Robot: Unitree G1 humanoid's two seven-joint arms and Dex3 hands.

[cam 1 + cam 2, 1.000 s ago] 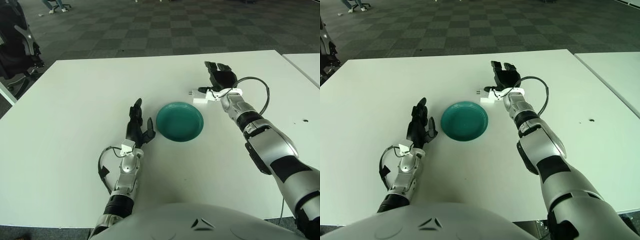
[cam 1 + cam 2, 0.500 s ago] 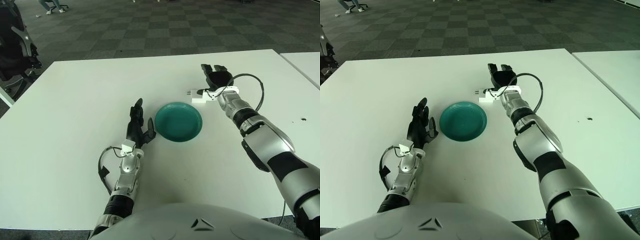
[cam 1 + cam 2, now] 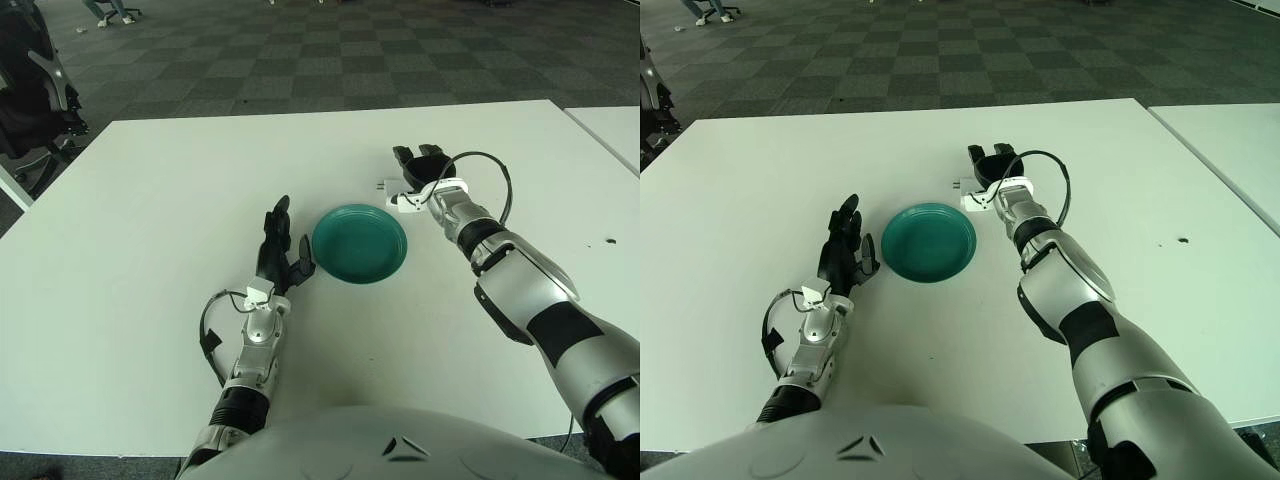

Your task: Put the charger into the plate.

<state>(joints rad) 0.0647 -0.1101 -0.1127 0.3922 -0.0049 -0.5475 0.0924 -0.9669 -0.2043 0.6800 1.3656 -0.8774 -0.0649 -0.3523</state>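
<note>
A small white charger (image 3: 399,202) lies on the white table (image 3: 150,200), just past the right rim of a teal plate (image 3: 359,243). Its prongs point left. My right hand (image 3: 419,167) is right behind the charger, its black fingers nearly fully open and holding nothing. I cannot tell whether it touches the charger. My left hand (image 3: 279,250) hovers open above the table, fingers pointing up, just left of the plate. The plate holds nothing.
A black cable (image 3: 503,183) loops off my right wrist over the table. A second white table (image 3: 612,128) stands to the right across a narrow gap. A dark chair (image 3: 30,90) stands off the table's far left corner. A small dark speck (image 3: 607,241) marks the table at right.
My right hand has moved left and closer in to the charger, and its fingers have opened slightly. The charger, the plate and my left hand have stayed where they were.
</note>
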